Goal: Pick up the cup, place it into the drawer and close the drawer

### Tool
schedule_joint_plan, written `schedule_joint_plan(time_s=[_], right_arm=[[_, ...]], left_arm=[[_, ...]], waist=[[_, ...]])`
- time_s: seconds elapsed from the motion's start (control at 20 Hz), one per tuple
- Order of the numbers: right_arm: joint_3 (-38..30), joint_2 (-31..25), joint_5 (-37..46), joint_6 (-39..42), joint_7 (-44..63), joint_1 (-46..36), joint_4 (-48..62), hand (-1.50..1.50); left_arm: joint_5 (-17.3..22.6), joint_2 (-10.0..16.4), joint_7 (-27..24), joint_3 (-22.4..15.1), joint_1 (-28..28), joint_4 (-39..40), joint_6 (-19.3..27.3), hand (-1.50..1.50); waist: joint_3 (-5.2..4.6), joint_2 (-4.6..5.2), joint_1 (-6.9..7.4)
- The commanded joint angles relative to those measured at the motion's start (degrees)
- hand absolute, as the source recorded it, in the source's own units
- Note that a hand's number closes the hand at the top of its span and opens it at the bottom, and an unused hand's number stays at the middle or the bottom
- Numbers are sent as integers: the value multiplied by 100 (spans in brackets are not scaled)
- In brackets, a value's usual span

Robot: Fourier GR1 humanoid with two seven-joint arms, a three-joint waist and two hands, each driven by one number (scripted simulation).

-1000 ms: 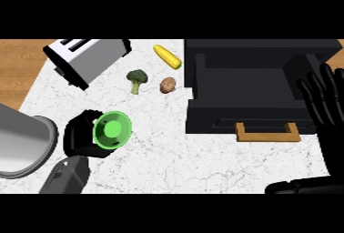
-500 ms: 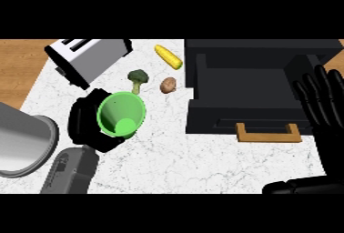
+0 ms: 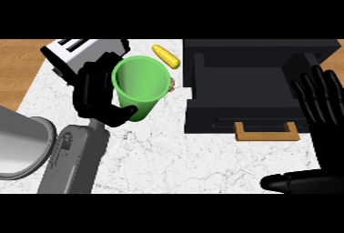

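My left hand [image 3: 94,93] is curled round a green cup [image 3: 141,86] and holds it up off the white marble counter [image 3: 181,159], its open mouth facing me. The cup hangs just left of the black open drawer [image 3: 259,86], whose wooden handle [image 3: 266,133] points toward me. At the right edge my right hand [image 3: 322,102] rests open with its fingers up, beside the drawer's right side, and its thumb [image 3: 302,182] shows low at the right.
A white toaster [image 3: 77,52] stands at the back left behind the left hand. A yellow corn cob [image 3: 165,56] lies near the drawer's back left corner. A grey metal pot [image 3: 20,145] fills the lower left edge. Wooden surface borders the counter at the left.
The left hand has lifted the cup up and to the right, closer to the drawer; it now hides the broccoli and most of the potato. The right hand has stayed still.
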Motion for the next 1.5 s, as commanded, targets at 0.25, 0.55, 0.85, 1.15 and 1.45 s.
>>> schedule_joint_plan(time_s=[0.25,0.55,0.85,1.15,1.45], right_arm=[[106,-15,59,-140,415,-223,-127,-150],[-23,-53,-98,-112,463,-145,-286,-150],[-290,-133,-200,32,7,-264,144,-150],[37,-53,-98,89,205,15,-100,-150],[-408,-256,-229,287,-319,-282,613,-150]], left_arm=[[-395,-61,1083,-140,-1961,499,1191,150],[-473,-48,1237,-196,-2086,625,1067,150],[-357,-61,1143,-561,-3068,1872,1571,150],[114,-61,720,-1055,-3558,2867,2150,150],[562,-62,140,-1149,-4133,4045,2224,150]], waist=[[-2,16,-74],[-2,7,-32],[0,26,-99],[0,30,-152],[3,57,-186]])
